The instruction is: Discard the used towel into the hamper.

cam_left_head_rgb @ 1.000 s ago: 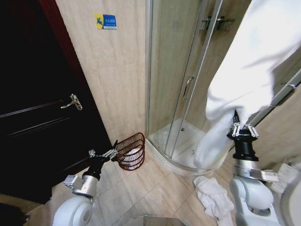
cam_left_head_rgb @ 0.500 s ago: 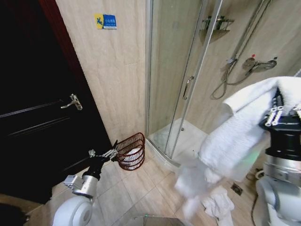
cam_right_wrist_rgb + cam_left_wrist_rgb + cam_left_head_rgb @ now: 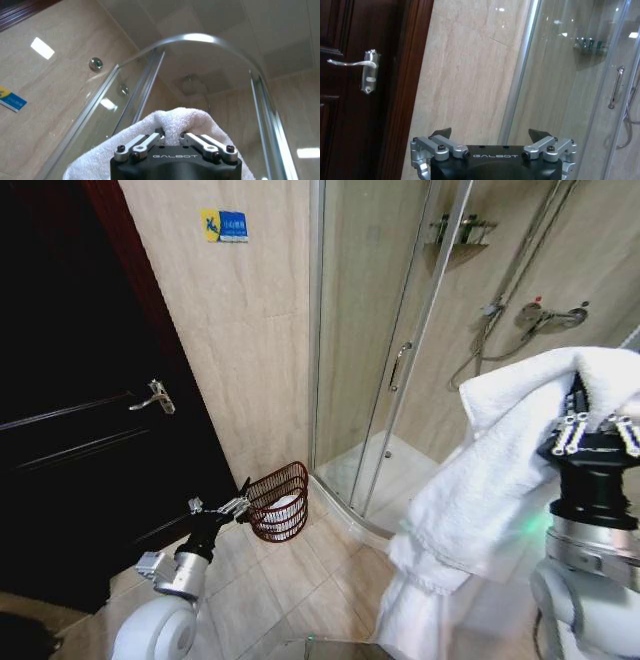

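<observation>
The white towel [image 3: 480,490] hangs in a long fold from my right gripper [image 3: 586,406], which is raised at the right and shut on the towel's top fold [image 3: 175,118]. The right gripper [image 3: 172,135] pinches the cloth between its fingertips. The towel's lower end reaches the picture's bottom edge. The hamper [image 3: 280,500], a small reddish-brown wire basket with something white inside, stands on the floor by the wall corner, far left of the towel. My left gripper [image 3: 240,500] is low, just beside the hamper's rim, and it [image 3: 490,133] is open with nothing in it.
A dark wooden door [image 3: 80,430] with a metal handle [image 3: 155,395] fills the left. The curved glass shower enclosure [image 3: 400,330] and its raised tray [image 3: 385,475] stand right of the hamper. Tiled floor [image 3: 300,590] lies open between my arms.
My right arm swung right and up with the towel, which dropped from the picture's top right and now hangs down to the floor. The left arm and the hamper have not moved.
</observation>
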You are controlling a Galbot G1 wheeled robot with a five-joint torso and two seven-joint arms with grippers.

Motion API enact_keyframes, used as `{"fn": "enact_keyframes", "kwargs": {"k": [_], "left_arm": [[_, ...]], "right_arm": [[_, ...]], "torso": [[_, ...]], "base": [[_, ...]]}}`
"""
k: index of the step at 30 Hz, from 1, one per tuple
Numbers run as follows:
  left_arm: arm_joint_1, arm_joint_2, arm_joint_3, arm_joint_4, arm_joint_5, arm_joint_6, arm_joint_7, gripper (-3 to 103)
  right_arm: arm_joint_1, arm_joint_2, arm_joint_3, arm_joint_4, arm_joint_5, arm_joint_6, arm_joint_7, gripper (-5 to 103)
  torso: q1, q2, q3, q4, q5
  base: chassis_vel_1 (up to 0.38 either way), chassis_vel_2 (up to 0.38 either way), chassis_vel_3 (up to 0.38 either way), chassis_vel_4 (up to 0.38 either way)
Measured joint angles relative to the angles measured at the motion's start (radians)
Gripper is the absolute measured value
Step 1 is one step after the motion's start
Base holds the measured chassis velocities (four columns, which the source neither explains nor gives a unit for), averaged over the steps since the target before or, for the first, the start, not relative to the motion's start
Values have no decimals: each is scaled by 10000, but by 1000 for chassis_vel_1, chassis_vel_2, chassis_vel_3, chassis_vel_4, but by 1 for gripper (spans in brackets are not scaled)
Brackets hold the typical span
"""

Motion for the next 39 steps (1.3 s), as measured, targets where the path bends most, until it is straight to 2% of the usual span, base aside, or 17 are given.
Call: {"fn": "enact_keyframes", "kwargs": {"k": [4,13,39], "left_arm": [[0,0,0,0,0,0,0,100],[0,0,0,0,0,0,0,100],[0,0,0,0,0,0,0,100]], "right_arm": [[79,154,-431,-214,440,-134,126,9],[140,334,-957,-289,511,-255,12,9],[28,-56,-828,243,704,147,-572,9]], "torso": [[0,0,0,1,1],[0,0,1,1,1],[0,0,0,0,1]], "base": [[0,0,0,0],[0,0,0,0],[0,0,0,0]]}}
